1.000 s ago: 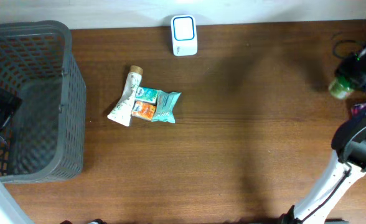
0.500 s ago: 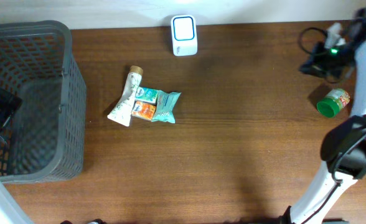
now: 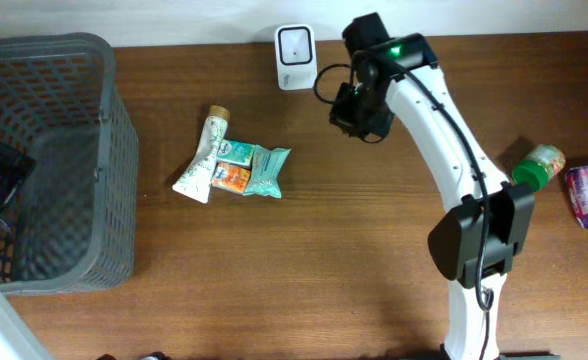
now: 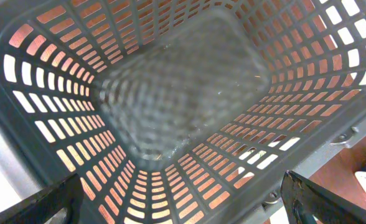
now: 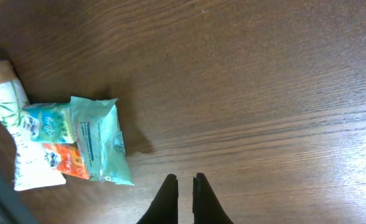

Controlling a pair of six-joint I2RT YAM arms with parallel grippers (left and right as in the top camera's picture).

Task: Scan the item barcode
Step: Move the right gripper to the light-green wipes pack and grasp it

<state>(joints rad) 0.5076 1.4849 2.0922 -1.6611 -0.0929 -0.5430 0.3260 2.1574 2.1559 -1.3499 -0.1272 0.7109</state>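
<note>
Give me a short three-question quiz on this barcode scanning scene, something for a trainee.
1. True or false: the right claw is shut and holds nothing.
2. Where on the table does the white scanner stand? A: near edge. B: far edge. C: dead centre.
3. What container does the open left claw hang over?
Key: 1 true; 2 B; 3 the grey basket.

overhead evenly bright; soft shadows on table [image 3: 374, 280]. right wrist: glare right edge, short shadow beside packet [image 5: 99, 140]. left wrist: basket [image 4: 282, 99] floor blurred.
</note>
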